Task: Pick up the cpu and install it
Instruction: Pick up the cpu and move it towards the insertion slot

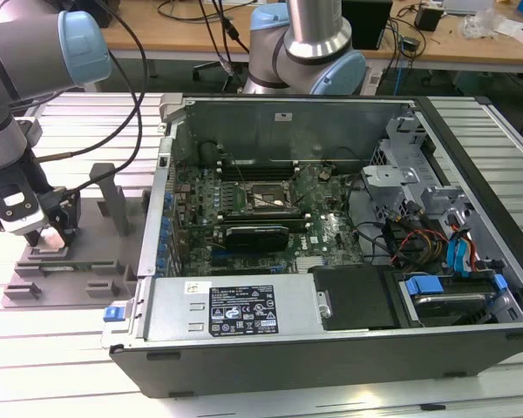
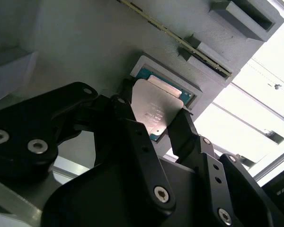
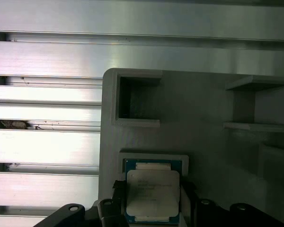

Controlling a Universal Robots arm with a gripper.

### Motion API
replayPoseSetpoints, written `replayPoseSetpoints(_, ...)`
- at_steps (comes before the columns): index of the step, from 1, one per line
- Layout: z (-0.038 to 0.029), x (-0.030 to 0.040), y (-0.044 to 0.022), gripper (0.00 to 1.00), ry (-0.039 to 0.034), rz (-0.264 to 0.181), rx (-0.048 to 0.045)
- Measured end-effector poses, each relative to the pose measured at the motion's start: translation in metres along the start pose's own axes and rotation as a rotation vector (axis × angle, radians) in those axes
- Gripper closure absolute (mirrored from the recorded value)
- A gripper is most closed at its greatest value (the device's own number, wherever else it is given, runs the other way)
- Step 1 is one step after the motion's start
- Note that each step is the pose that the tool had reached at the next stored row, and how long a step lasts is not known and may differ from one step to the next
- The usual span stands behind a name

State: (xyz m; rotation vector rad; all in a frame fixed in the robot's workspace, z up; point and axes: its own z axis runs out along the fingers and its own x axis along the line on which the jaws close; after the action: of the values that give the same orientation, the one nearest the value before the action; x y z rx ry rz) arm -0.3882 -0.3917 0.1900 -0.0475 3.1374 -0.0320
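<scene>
Clenched the hand (image 2: 154, 120) on the cpu (image 3: 153, 191), a black finger (image 2: 132, 137) against each of two opposite edges; held it silvery plate up at the square pocket of the grey fixture tray (image 3: 203, 104). Hung low over the ribbed metal surface (image 3: 47, 52) at the exterior view's left, just beside the open computer case (image 1: 331, 348).

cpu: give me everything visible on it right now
The cpu is a small flat square chip: a silvery-white metal top plate with faint print, on a green board whose edge shows around it. It lies flat in a framed recess of the grey fixture tray. The gripper is closed on it, black fingers against two opposite edges.
</scene>
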Motion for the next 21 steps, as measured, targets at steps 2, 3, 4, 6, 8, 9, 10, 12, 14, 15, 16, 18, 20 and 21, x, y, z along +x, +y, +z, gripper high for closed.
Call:
replayPoseSetpoints(2,0.0,0.0,0.0,0.45,-0.0001,0.0,0.0001)
replayPoseSetpoints(3,-0.0003,-0.0001,0.0,0.45,-0.0003,0.0,0.0003)
replayPoseSetpoints(4,-0.0011,-0.0001,0.0,0.45,-0.0006,0.0,0.0002)
replayPoseSetpoints(6,-0.0057,0.0,-0.0001,0.45,0.0,0.0,0.0006)
replayPoseSetpoints(8,-0.0114,-0.0001,-0.0002,0.45,-0.0002,0.0,0.0005)
replayPoseSetpoints(9,-0.0136,-0.0001,-0.0003,0.45,-0.0002,0.0,0.0005)
replayPoseSetpoints(10,-0.0155,-0.0001,-0.0003,0.45,-0.0001,0.0,0.0006)
replayPoseSetpoints(12,-0.0204,-0.0001,-0.0004,0.45,-0.0001,0.0,0.0006)
replayPoseSetpoints(14,-0.0252,-0.0001,-0.0005,0.45,-0.0001,0.0,0.0005)
replayPoseSetpoints(15,-0.0272,-0.0001,-0.0005,0.45,0.0,0.0,0.0006)
replayPoseSetpoints(16,-0.0301,-0.0001,-0.0006,0.45,-0.0001,0.0,0.0006)
replayPoseSetpoints(18,-0.0337,-0.0001,-0.0007,0.45,-0.0001,0.0,0.0005)
replayPoseSetpoints(20,-0.042,-0.0002,-0.0008,0.45,-0.0001,0.0,0.0006)
replayPoseSetpoints(21,-0.0443,-0.0002,-0.0009,0.45,-0.0001,0.0,0.0005)
